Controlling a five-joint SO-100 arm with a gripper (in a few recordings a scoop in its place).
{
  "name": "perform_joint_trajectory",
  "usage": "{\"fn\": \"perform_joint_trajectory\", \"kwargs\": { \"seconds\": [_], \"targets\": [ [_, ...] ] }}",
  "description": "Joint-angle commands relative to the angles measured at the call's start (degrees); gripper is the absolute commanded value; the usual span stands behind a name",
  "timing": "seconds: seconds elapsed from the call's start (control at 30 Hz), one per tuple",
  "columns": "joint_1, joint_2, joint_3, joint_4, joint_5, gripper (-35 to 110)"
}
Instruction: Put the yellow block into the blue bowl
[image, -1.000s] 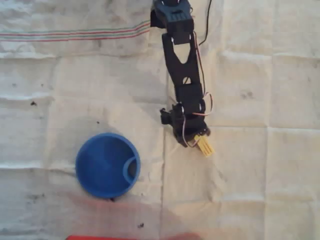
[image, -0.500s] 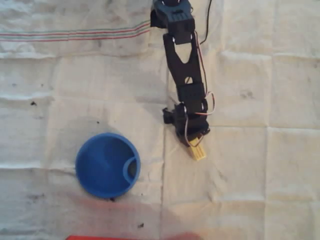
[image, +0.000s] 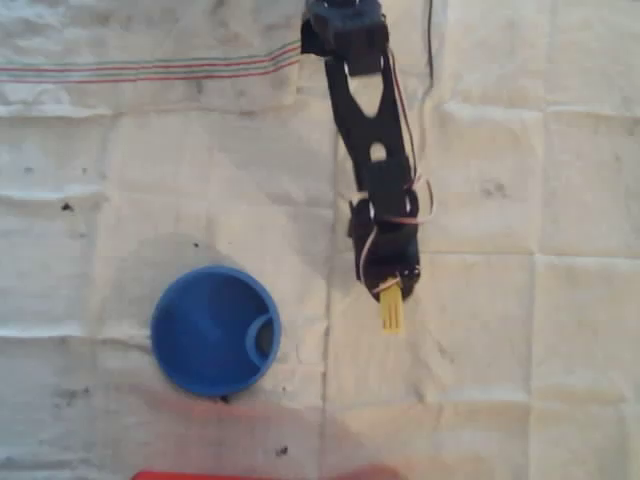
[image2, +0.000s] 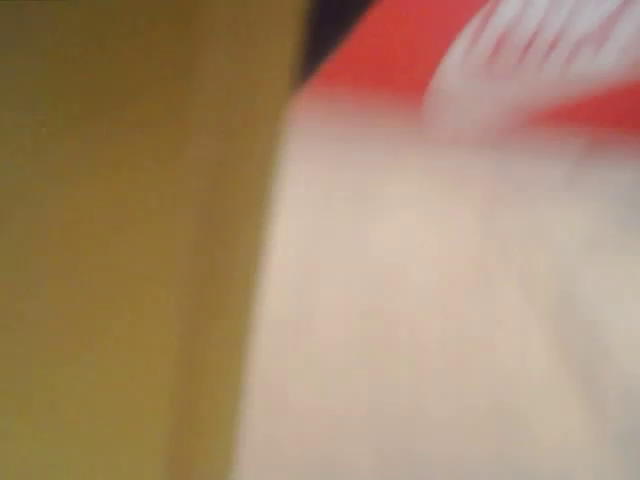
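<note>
The yellow block (image: 391, 309) sticks out of the tip of my black gripper (image: 390, 291), which is shut on its upper end, right of the table's middle in the overhead view. In the wrist view the yellow block (image2: 130, 250) is a blurred yellow mass covering the left half, right up against the camera. The blue bowl (image: 215, 329) sits on the cloth to the lower left of the gripper, about a bowl's width away, its small tab at the right inner rim.
A creased white cloth (image: 520, 300) covers the table, with red and green stripes (image: 150, 70) at the upper left. A red object (image: 200, 475) lies along the bottom edge; a red surface (image2: 420, 50) shows blurred in the wrist view.
The arm has swung and stretched toward the bottom of the overhead view, carrying the yellow block slightly left and turning it from slanted to nearly vertical.
</note>
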Motion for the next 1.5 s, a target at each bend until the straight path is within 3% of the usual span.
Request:
{"fn": "perform_joint_trajectory", "kwargs": {
  "seconds": [0.0,0.6,1.3,1.47],
  "targets": [
    [3.78,12.48,-5.71,-1.23,4.48,0],
    [25.84,11.25,-15.21,-1.32,6.24,0],
    [30.41,-14.41,-39.29,-0.62,6.24,0],
    [32.87,-16.44,-43.77,-0.53,6.24,13]
  ]
}}
